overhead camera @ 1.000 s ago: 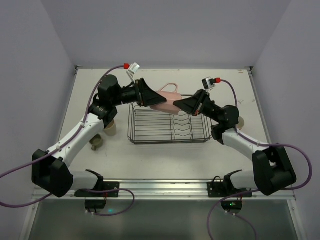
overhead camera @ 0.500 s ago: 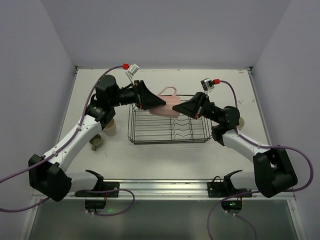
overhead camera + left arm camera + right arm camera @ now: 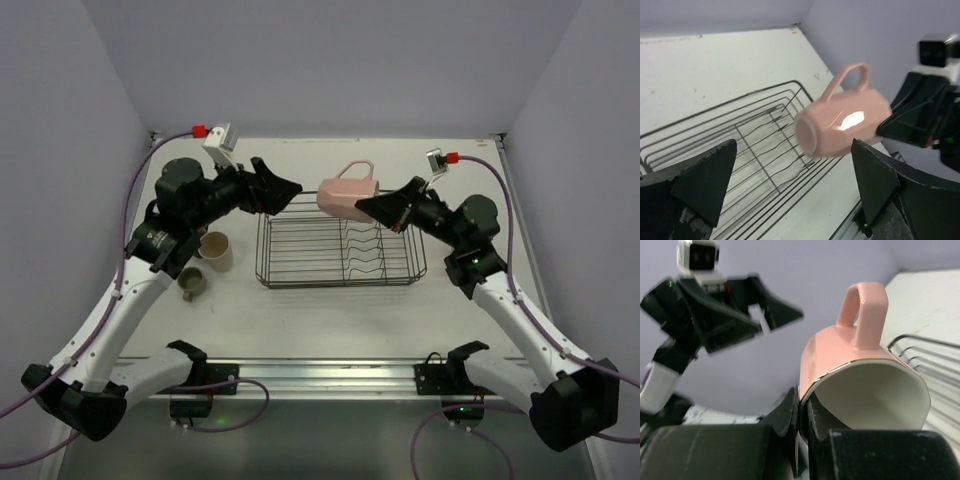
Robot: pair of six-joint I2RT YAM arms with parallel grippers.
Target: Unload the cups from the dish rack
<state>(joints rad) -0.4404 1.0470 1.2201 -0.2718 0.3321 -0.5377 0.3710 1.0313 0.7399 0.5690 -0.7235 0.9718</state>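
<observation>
The pink cup (image 3: pixel 343 195) hangs on its side above the back of the black wire dish rack (image 3: pixel 300 262), handle up. My right gripper (image 3: pixel 366 205) is shut on its rim, one finger inside the mouth and one outside, as the right wrist view (image 3: pixel 801 407) shows with the cup (image 3: pixel 840 357). My left gripper (image 3: pixel 283 187) is open and empty, a short way left of the cup. In the left wrist view the cup (image 3: pixel 845 122) floats beyond my open gripper (image 3: pixel 790 185), over the rack (image 3: pixel 755 145). A cream-beige cup (image 3: pixel 216 251) and an olive-grey cup (image 3: pixel 192 285) stand on the table left of the rack.
The rack's wavy dividers (image 3: pixel 365 250) sit in its right half, and no cups show inside it. White walls enclose the table at the back and sides. The left arm (image 3: pixel 715 305) shows in the right wrist view, facing the cup.
My left gripper has let go of the pink cup and drawn back to the left, now open. My right gripper keeps the cup and holds it at about the same place.
</observation>
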